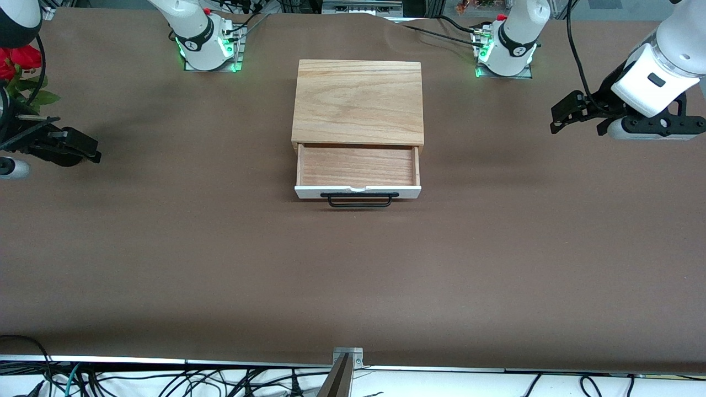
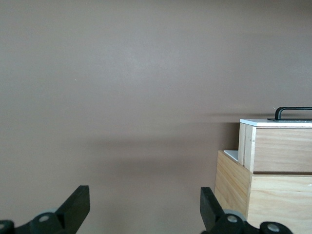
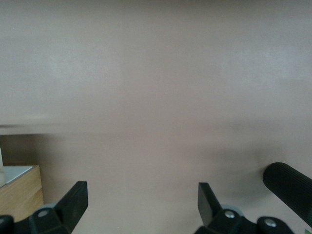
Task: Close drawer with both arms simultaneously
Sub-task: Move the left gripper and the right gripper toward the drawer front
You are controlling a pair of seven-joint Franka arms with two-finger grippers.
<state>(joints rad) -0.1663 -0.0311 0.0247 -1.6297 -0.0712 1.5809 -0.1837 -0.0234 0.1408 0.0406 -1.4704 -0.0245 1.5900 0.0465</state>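
The oak box (image 1: 358, 102) stands mid-table between the arms' bases. Its drawer (image 1: 357, 166) is pulled out toward the front camera, with its white front panel (image 1: 408, 192) and black wire handle (image 1: 359, 200) nearest that camera. The drawer tray is empty. My left gripper (image 1: 558, 117) hangs open and empty over the table at the left arm's end, well apart from the box. My right gripper (image 1: 92, 152) is open and empty at the right arm's end. The left wrist view shows its open fingers (image 2: 78, 204), the drawer (image 2: 280, 146) and the box (image 2: 263, 195). The right wrist view shows open fingers (image 3: 75, 200) and a box corner (image 3: 17, 187).
Red artificial flowers (image 1: 19, 63) sit at the table edge at the right arm's end. A black ribbed cylinder (image 3: 290, 187) shows beside my right gripper. Cables hang along the table edge nearest the front camera (image 1: 220, 380). Brown table (image 1: 353, 275) spreads around the box.
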